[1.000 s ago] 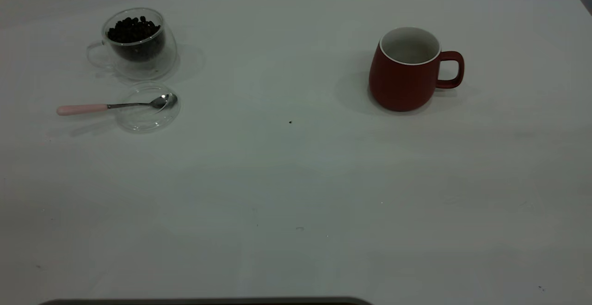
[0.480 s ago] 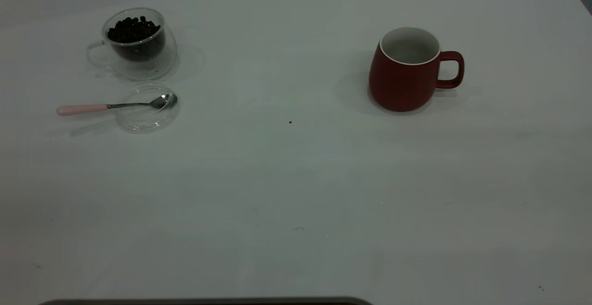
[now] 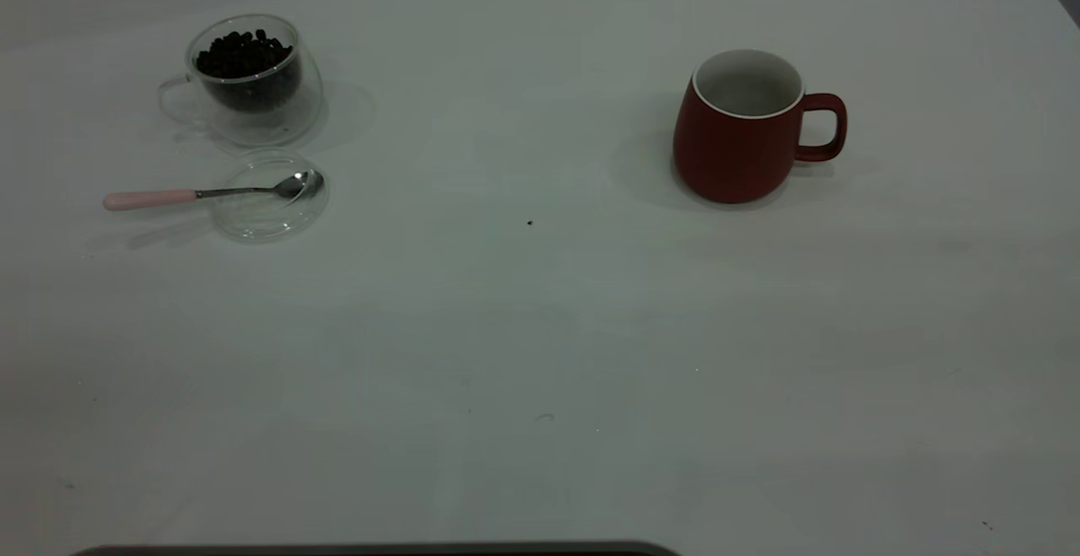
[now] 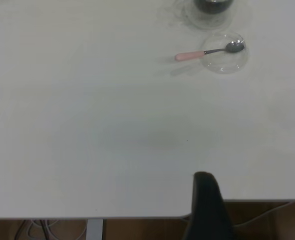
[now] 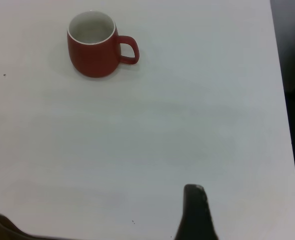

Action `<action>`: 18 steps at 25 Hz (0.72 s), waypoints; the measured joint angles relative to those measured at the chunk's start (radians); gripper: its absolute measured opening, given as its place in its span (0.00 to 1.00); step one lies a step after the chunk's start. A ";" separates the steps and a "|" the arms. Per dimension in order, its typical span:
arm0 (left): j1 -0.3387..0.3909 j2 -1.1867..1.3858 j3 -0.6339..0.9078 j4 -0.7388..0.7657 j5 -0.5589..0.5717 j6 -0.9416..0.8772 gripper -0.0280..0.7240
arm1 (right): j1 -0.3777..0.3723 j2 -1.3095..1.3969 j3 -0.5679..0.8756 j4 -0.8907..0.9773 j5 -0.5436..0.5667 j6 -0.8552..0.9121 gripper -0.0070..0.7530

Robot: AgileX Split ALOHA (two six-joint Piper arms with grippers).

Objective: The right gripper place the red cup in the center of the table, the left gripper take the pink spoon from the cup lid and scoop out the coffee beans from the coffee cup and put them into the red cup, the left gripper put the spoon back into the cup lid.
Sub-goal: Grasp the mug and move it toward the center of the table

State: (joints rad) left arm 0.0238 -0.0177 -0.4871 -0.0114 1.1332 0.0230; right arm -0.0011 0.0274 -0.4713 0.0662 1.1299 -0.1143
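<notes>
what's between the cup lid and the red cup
In the exterior view, only bare table with one tiny dark speck lies between the cup lid and the red cup.

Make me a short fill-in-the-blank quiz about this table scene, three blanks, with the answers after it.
1. The coffee beans fill the clear glass ____.
2. The pink spoon lies with its silver bowl resting in the cup ____.
3. The red cup stands upright, and its white inside is ____.

Missing words: coffee cup; lid; empty.
</notes>
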 joint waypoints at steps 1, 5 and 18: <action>0.000 0.000 0.000 0.000 0.000 0.000 0.76 | 0.000 0.000 0.000 0.000 0.000 0.000 0.79; 0.000 0.000 0.000 0.000 0.000 0.000 0.76 | 0.000 0.000 0.000 0.000 0.000 0.000 0.79; 0.000 0.000 0.000 0.000 0.000 0.000 0.76 | 0.000 0.568 -0.188 0.006 -0.160 -0.100 0.79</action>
State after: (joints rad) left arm 0.0238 -0.0177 -0.4871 -0.0114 1.1332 0.0230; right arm -0.0011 0.5954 -0.6595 0.0724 0.9701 -0.2144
